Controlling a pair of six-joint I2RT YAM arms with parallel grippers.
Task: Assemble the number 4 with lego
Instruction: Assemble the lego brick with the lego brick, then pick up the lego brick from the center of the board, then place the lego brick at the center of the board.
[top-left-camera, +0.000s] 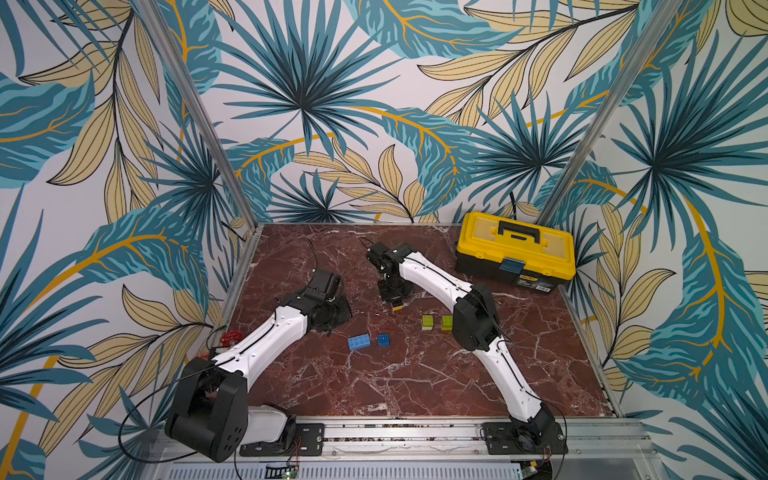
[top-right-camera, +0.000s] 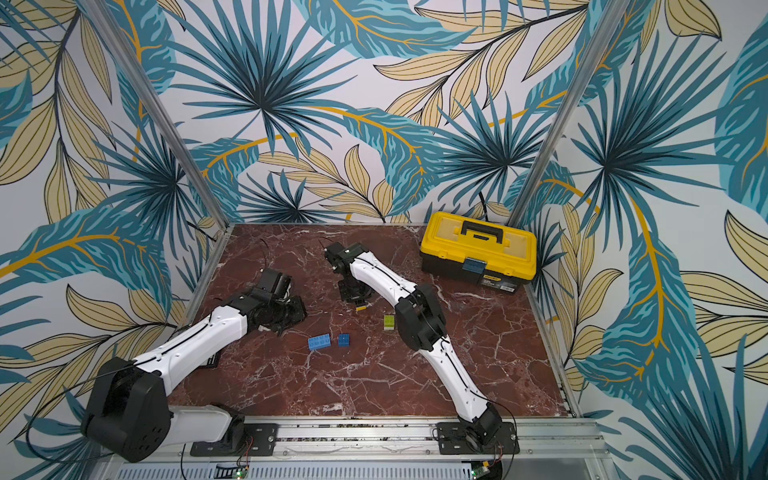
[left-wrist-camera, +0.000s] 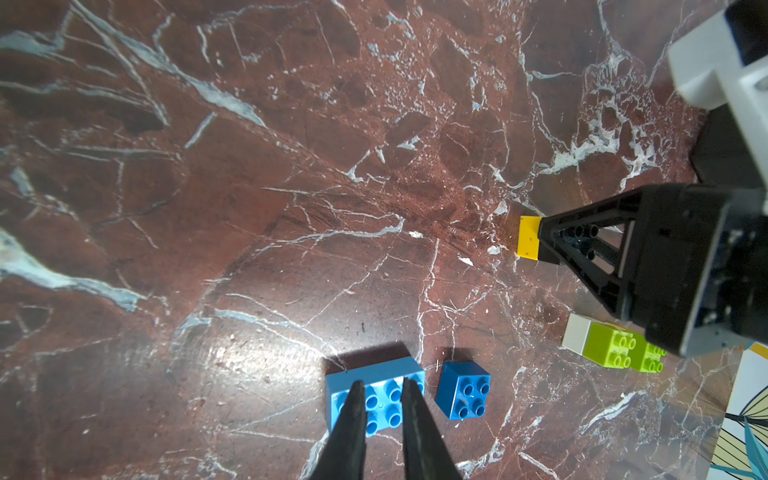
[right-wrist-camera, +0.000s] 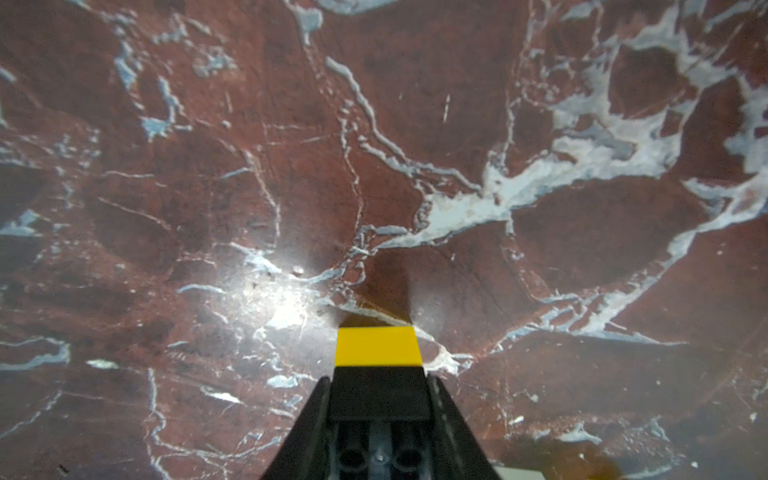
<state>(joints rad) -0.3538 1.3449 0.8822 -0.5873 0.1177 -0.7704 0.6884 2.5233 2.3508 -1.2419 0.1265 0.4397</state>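
A yellow-and-black lego pair (right-wrist-camera: 376, 347) is clamped in the right claw (right-wrist-camera: 379, 382), yellow end protruding, presumably for joining. The left claw (left-wrist-camera: 383, 384) is held slightly parted, empty, short of the light-blue brick (left-wrist-camera: 374, 372).

a robot lab booth — leaf-print walls (top-left-camera: 374, 83), aluminium frame (top-left-camera: 199, 116), marble-look tabletop (top-left-camera: 395, 382).

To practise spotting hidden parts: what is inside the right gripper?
The right gripper clamps a black brick, a yellow brick joined to it sticking out. The jaws cover the black brick's sides; the joining studs are hidden.
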